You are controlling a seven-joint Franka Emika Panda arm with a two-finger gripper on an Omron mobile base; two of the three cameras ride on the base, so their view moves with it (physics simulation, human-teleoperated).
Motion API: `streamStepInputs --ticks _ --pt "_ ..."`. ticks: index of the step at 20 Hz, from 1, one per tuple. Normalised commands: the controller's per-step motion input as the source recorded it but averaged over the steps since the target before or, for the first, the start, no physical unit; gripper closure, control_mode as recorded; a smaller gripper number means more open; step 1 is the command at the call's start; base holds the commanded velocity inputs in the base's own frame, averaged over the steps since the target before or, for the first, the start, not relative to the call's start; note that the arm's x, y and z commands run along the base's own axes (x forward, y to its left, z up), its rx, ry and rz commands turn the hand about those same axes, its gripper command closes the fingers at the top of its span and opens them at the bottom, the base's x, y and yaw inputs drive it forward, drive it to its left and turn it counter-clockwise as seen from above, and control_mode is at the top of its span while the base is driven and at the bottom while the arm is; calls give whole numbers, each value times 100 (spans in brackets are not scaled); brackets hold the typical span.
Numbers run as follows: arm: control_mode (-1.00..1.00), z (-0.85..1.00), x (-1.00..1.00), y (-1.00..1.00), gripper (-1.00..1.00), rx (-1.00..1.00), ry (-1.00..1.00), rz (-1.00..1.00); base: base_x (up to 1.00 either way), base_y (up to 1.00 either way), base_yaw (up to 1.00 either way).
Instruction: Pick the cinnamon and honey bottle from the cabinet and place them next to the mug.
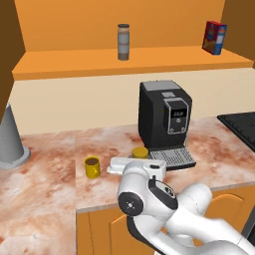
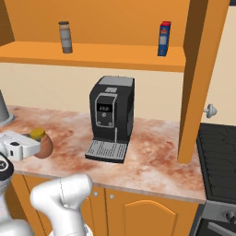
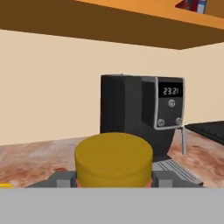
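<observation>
Marbled reddish desk (image 1: 45, 184) runs along a cream wall, with the orange wall cabinet (image 1: 134, 62) and its open shelf overhead. Down low over that desk sits the hand (image 2: 37, 146), and it's clamped around the honey bottle (image 2: 42, 143). In the hand view the orange-yellow lid (image 3: 113, 157) sits right between the two fingertips (image 3: 59, 178), one on each side, so the jaws are narrowed onto the jar rather than standing free. From the right base view you can see the brown rounded body of the jar poking out past the white hand, right at desk level; can't tell if the bottom is actually touching the surface.

The mug (image 1: 92, 167), small and yellow with a dark inside, stands on the desk just beside the hand, on its left going by the left base view. Close, but not touching the jar as far as I can see.

Just past the hand and a bit to its right is the black coffee machine (image 1: 164, 124), its drip tray (image 1: 172, 158) near the jar.

The cinnamon (image 1: 123, 42) is way up above the hand, standing upright on the cabinet shelf. Further right along the same shelf is a red and blue box (image 1: 214, 38), well apart from the shaker.
</observation>
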Motion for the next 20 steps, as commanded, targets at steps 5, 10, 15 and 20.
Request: streamStepInputs --ticks 5,10,15,20 --pt "-100 -26 31 0 100 3 -1 1 0 0 0" --pt "-100 -43 66 0 100 0 0 0 0 0 0" --pt "-100 -18 20 9 100 0 0 0 0 0 0" --pt "-100 -17 23 47 100 0 -1 0 0 0 0"
